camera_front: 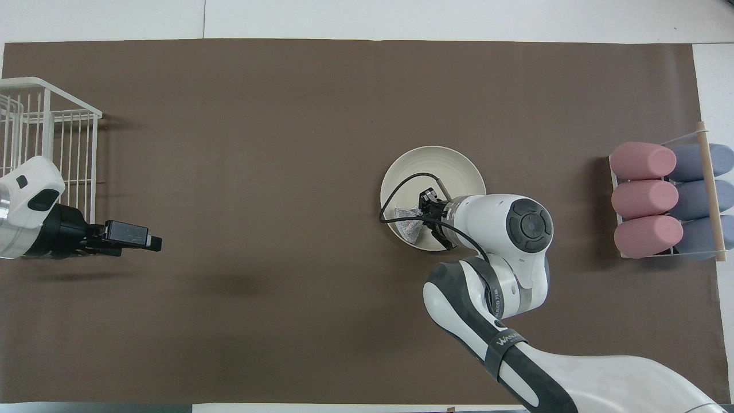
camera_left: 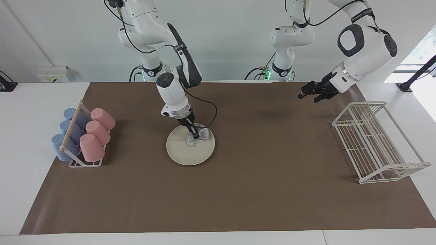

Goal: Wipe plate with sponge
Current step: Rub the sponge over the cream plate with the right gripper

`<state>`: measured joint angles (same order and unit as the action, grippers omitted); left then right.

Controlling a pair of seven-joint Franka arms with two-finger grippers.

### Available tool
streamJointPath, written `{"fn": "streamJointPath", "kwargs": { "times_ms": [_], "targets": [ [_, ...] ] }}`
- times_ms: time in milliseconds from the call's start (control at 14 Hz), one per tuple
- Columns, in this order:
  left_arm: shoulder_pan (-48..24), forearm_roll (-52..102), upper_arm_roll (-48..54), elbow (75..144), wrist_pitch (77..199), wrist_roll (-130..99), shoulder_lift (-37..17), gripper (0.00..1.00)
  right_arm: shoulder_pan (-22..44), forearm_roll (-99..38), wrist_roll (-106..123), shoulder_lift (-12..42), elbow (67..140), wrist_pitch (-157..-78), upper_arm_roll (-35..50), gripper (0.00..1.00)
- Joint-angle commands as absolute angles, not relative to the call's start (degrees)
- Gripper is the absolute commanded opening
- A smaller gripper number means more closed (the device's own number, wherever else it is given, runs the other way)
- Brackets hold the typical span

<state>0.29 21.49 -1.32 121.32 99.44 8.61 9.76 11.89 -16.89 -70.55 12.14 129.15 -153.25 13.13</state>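
Observation:
The cream-white plate point(camera_left: 185, 153) point(camera_front: 436, 165) lies on the brown mat, toward the right arm's end of the table. The speckled silvery sponge point(camera_left: 201, 135) point(camera_front: 406, 225) rests crumpled on the plate, at the part of its rim nearest the robots and toward the left arm's end. My right gripper point(camera_left: 195, 135) point(camera_front: 425, 217) points down onto the plate, shut on the sponge and pressing it to the surface. My left gripper point(camera_left: 307, 95) point(camera_front: 153, 243) waits in the air, open and holding nothing, over the mat beside the white wire rack.
A white wire rack point(camera_left: 374, 143) point(camera_front: 51, 123) stands at the left arm's end of the mat. A small holder with pink and blue cups point(camera_left: 85, 136) point(camera_front: 665, 201) lying on their sides sits at the right arm's end.

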Motion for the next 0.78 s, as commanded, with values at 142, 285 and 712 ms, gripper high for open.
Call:
{"fn": "streamJointPath", "kwargs": {
  "times_ms": [142, 285, 712],
  "targets": [
    [-0.7, 20.21, -1.5, 120.85, 100.02, 7.03, 10.11, 1.0, 5.54, -17.49, -58.1, 14.59, 129.73, -154.69, 13.54, 0.0],
    [-0.7, 20.13, -1.58, 120.94, 100.11, 7.03, 10.11, 1.0, 5.71, -17.49, -58.1, 14.68, 129.73, -154.69, 13.54, 0.0],
    [-0.79, 20.13, -1.49, 120.94, 100.2, 7.03, 10.11, 1.0, 9.21, -17.49, -66.05, 14.41, 129.9, -154.69, 13.62, 0.0]
  ]
}}
